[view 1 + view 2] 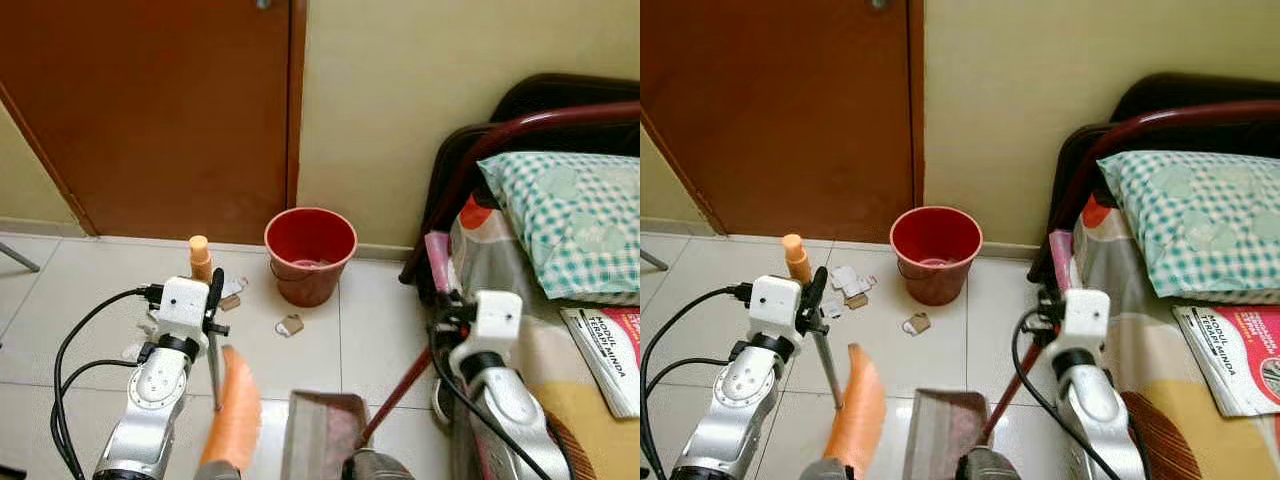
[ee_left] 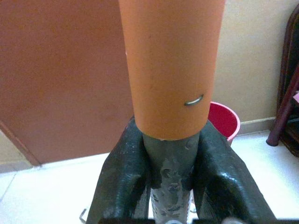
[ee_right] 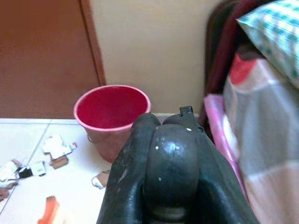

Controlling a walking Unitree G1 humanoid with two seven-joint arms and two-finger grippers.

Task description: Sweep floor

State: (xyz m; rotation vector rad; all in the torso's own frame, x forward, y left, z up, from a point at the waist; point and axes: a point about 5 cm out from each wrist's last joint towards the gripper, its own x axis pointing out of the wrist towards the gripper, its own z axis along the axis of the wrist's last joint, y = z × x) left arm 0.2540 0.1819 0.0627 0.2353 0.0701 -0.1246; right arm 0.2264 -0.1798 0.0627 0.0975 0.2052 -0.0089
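Note:
My left gripper is shut on the grey shaft of a broom, just below its orange grip. The thin shaft runs down to an orange part low in front of me. My right gripper is shut on the dark knob at the end of a dustpan's red handle. The dustpan rests on the tiles at the bottom middle. Paper and cardboard scraps lie on the floor by a red bucket, with more scraps to its left.
A brown door and a cream wall close off the far side. A bed with a checked pillow and a booklet stands on the right. Black cables loop beside my left arm.

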